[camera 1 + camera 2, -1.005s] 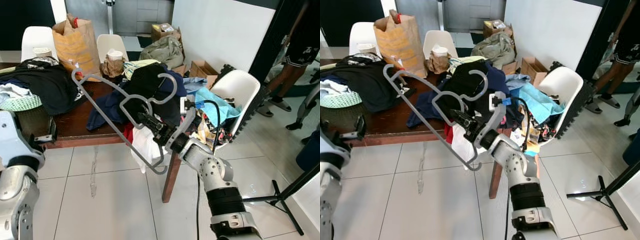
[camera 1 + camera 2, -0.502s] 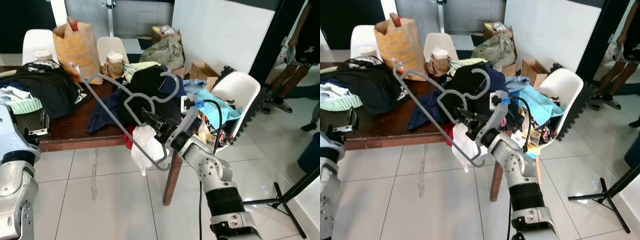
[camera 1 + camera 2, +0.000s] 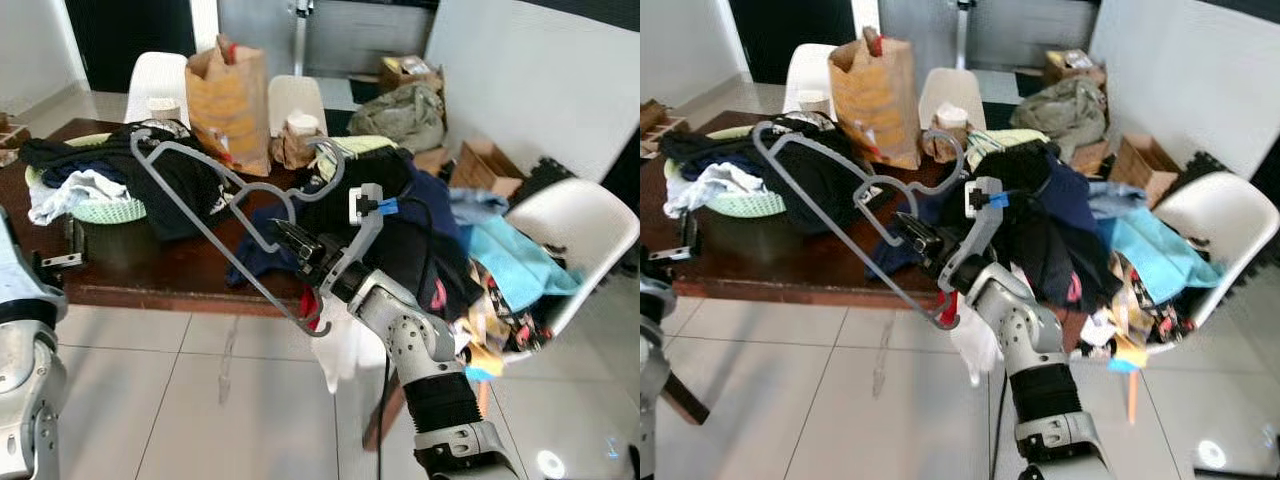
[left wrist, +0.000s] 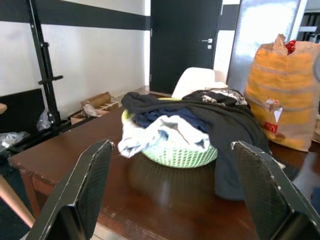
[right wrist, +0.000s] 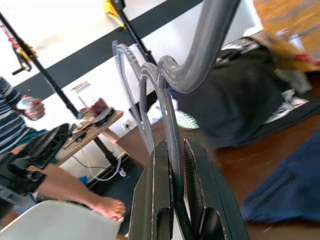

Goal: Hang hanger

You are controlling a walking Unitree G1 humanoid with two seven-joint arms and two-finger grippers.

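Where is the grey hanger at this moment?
The grey hanger is held up by the right gripper, in front of the brown table, left of the dark clothes pile.

Silver jointed arms — black-fingered right gripper [image 3: 290,238], black cable.

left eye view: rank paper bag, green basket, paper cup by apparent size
1. Paper bag, clearly the largest.
2. Green basket, though clothes hide most of it, so its full size is unsure.
3. Paper cup, smallest; it also sits farther back.
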